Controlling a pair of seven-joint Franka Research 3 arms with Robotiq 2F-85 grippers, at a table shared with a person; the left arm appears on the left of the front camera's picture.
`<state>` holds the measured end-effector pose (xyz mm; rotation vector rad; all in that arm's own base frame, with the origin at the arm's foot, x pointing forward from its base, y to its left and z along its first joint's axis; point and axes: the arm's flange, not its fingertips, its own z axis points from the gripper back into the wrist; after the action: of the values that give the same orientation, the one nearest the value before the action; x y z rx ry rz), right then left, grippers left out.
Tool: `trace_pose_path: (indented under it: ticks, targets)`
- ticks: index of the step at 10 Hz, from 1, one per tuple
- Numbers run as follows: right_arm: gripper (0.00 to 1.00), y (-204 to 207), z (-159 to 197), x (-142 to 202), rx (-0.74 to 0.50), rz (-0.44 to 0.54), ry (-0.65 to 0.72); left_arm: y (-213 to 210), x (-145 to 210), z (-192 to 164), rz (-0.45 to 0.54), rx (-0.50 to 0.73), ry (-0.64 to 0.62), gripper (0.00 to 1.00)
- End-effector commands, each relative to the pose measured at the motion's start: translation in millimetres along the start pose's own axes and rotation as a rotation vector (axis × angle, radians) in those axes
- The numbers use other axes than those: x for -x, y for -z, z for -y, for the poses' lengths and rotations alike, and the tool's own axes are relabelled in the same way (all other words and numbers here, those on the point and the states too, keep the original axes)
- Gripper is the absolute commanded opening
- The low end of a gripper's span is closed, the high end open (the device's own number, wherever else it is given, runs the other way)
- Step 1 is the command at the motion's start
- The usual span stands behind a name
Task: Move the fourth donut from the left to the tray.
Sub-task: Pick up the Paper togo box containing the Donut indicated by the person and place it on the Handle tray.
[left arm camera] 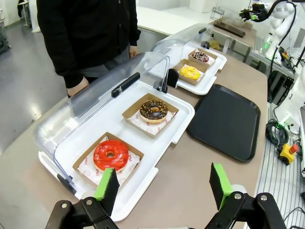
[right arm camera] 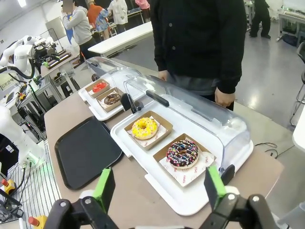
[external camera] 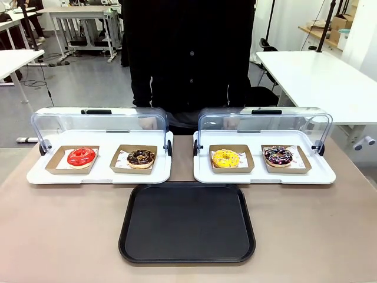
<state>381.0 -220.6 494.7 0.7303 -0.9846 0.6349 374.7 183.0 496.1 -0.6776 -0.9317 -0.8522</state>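
Right gripper (right arm camera: 159, 185) wide open, empty, well away from the fourth donut (right arm camera: 182, 153), which sits in its cardboard holder (right arm camera: 161, 151) on the rt-hand white display tray (right arm camera: 190, 200), clear lid (right arm camera: 200, 119) raised. Left gripper (left arm camera: 163, 181) likewise open, empty. Black tray (external camera: 187, 224) lies on table (external camera: 59, 236), robot's side, well apart from donut.
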Motion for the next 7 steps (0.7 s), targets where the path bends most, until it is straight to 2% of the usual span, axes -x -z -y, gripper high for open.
trace_pose_path:
  ticks: [1,7]
  targets:
    - [1.0,2.0,1.6,-0.3,-0.002,0.031,-0.03,-0.7,-1.4,-2.1,0.025,0.005,0.023,1.0]
    - [1.0,2.0,1.6,-0.3,-0.002,0.031,-0.03,-0.7,-1.4,-2.1,0.025,0.005,0.023,1.0]
